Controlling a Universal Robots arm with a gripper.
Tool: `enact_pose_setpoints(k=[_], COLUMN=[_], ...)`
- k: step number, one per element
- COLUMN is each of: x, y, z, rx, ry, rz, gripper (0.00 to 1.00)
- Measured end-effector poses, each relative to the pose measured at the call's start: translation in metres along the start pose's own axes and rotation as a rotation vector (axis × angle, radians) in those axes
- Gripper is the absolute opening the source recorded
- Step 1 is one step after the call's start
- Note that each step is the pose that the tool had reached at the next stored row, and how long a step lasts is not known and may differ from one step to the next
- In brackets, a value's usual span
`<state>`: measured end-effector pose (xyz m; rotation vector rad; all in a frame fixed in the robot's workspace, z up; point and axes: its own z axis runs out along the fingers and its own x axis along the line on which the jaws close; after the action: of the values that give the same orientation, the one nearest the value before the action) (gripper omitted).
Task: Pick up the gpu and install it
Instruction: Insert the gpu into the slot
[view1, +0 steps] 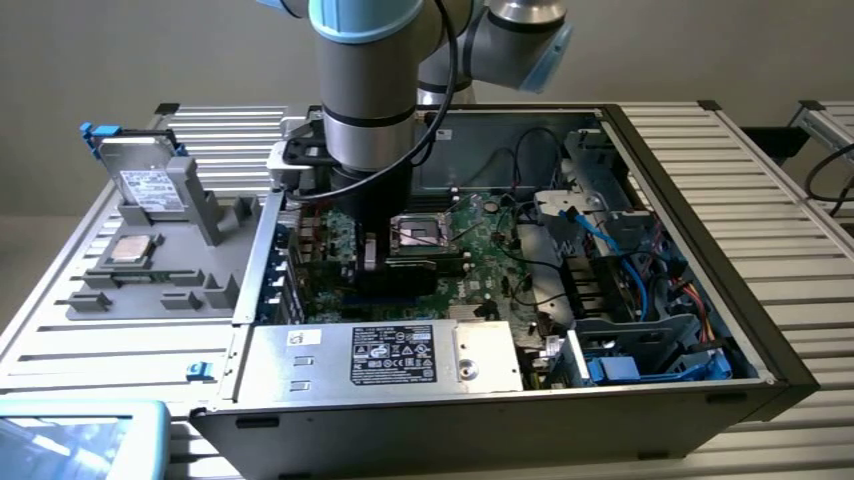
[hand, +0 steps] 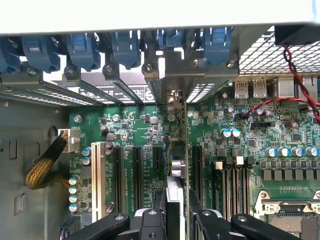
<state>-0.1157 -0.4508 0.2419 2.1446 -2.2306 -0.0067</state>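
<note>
My gripper (view1: 363, 262) is down inside the open computer case (view1: 747, 290), above the large green motherboard (view1: 497, 250). It is shut on the gpu (view1: 407, 277), whose dark face shows just below the wrist. In the wrist view the gpu (hand: 177, 167) is edge-on between the two black fingers (hand: 150, 222), upright and running toward the rear brackets. It stands over the motherboard (hand: 130, 130), in line with the gap between the black expansion slots (hand: 136, 170). Whether its edge sits in a slot I cannot tell.
Blue slot latches (hand: 80, 50) line the case's rear wall. A CPU socket (view1: 420, 232) lies beside the gripper; a power supply (view1: 387, 355) and blue cables (view1: 627, 300) fill the near side. Outside the case, a silvery hard drive (view1: 150, 185) stands in a grey fixture (view1: 160, 270).
</note>
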Motion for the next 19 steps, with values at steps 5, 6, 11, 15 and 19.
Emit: enact_pose_setpoints(k=[5, 6, 11, 15, 19], x=[0.0008, 0.0008, 0.0018, 0.0018, 0.0025], y=[0.0, 0.0, 0.0001, 0.0001, 0.0001], z=[0.0, 0.0, 0.0, 0.0, 0.0], rx=[0.0002, 0.0003, 0.0004, 0.0005, 0.0007], ry=[-0.001, -0.0009, -0.0026, -0.0034, -0.0047], rz=[-0.007, -0.008, -0.012, -0.014, -0.022], gripper=[0.29, 0.29, 0.29, 0.29, 0.29])
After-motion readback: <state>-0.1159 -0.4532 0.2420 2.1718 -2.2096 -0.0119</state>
